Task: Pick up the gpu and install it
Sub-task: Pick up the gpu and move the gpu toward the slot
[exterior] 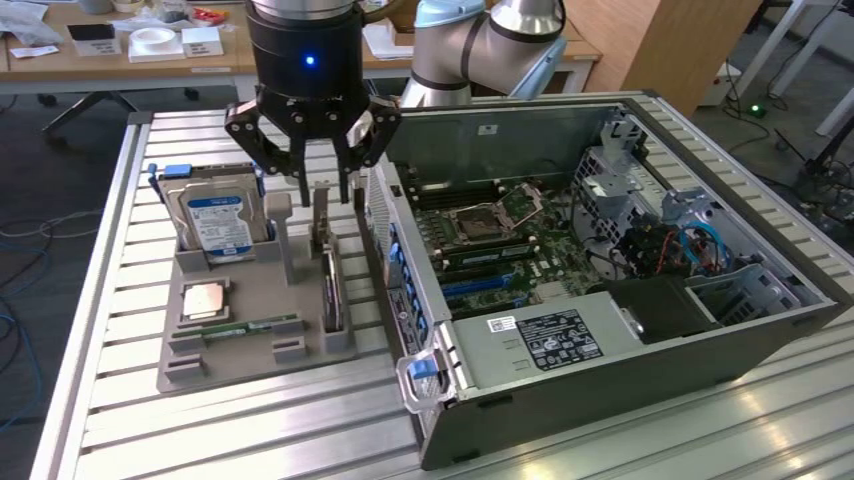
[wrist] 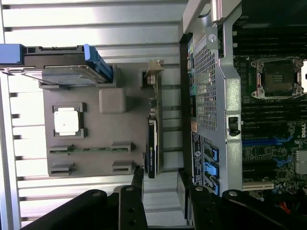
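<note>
As it stands on edge, the gpu (exterior: pixel 330 292) (wrist: pixel 151 148) looks thin, dark.

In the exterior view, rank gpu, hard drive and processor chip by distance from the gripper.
1. gpu, upright in the tray, directly below the open gripper.
2. hard drive, standing toward the exterior view's left.
3. processor chip, flat on the tray, farthest.

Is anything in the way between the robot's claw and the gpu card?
No, nothing visible. The open gripper hangs right above the gpu, which stands on edge in the gray holder. The hard drive and the computer case stand off to either side, not in between.
</note>
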